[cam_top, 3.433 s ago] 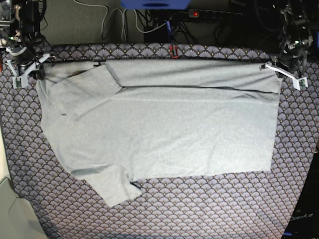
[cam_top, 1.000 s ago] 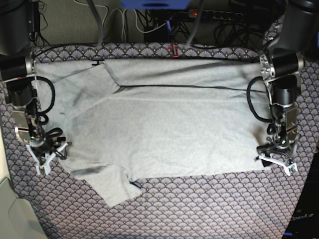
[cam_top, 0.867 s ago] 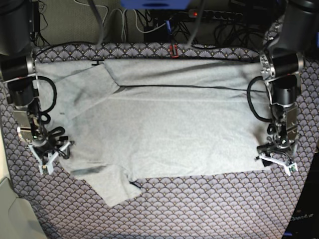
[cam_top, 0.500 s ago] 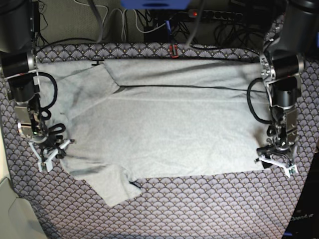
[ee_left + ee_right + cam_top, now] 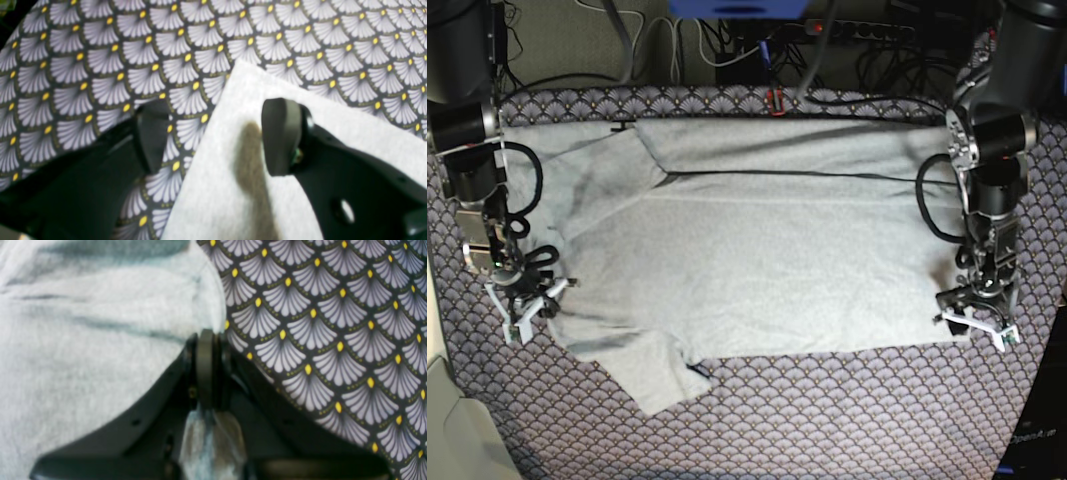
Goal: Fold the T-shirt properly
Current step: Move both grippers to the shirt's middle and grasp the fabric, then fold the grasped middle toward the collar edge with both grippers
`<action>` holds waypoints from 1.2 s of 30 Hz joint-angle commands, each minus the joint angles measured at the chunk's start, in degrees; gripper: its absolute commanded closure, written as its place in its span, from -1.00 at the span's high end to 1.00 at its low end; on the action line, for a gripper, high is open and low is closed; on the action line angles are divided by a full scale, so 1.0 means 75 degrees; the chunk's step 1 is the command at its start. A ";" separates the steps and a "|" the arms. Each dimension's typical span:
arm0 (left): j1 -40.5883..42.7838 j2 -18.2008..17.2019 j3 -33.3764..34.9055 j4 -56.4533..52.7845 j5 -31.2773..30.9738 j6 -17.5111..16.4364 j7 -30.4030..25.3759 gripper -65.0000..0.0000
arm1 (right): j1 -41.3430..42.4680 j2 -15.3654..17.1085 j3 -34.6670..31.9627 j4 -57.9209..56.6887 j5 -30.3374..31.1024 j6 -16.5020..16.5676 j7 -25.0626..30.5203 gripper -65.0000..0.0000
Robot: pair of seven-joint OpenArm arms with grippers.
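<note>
The light grey T-shirt (image 5: pixel 767 250) lies spread on the scallop-patterned tablecloth (image 5: pixel 827 420), its far long edge folded over toward the middle and one sleeve (image 5: pixel 652 375) sticking out at the near left. In the base view my right gripper (image 5: pixel 527 310) is at the shirt's left edge. The right wrist view shows that gripper (image 5: pixel 206 366) shut, with a bunch of the T-shirt (image 5: pixel 83 340) pinched between its fingers. My left gripper (image 5: pixel 975 325) is at the shirt's near right corner. Its jaws (image 5: pixel 217 140) stand open astride that corner (image 5: pixel 240 100), one finger on the cloth and the other over the tablecloth.
Behind the table's far edge run cables and a power strip (image 5: pixel 857 28). A red clip (image 5: pixel 776 101) sits on that edge. A pale surface (image 5: pixel 452 420) shows beyond the table's near left corner. Both arms reach down from the far corners.
My right gripper has closed on the shirt's left edge after moving there from the far left corner. The left gripper has opened and moved from the far right corner to the near right corner.
</note>
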State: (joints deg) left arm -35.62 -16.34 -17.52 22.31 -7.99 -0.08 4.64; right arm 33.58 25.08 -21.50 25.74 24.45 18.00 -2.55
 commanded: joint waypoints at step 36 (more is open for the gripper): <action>-0.0168 0.0051 0.0009 -0.0659 0.0028 -0.0066 -0.0836 -0.99 | -0.0100 0.0295 0.0000 0.0607 -0.0019 0.0009 -0.0428 -1.00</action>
State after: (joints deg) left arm -35.40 -15.29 -17.52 16.60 -7.73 -0.27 -1.98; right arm 32.08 26.13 -21.69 29.91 24.36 18.00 -5.21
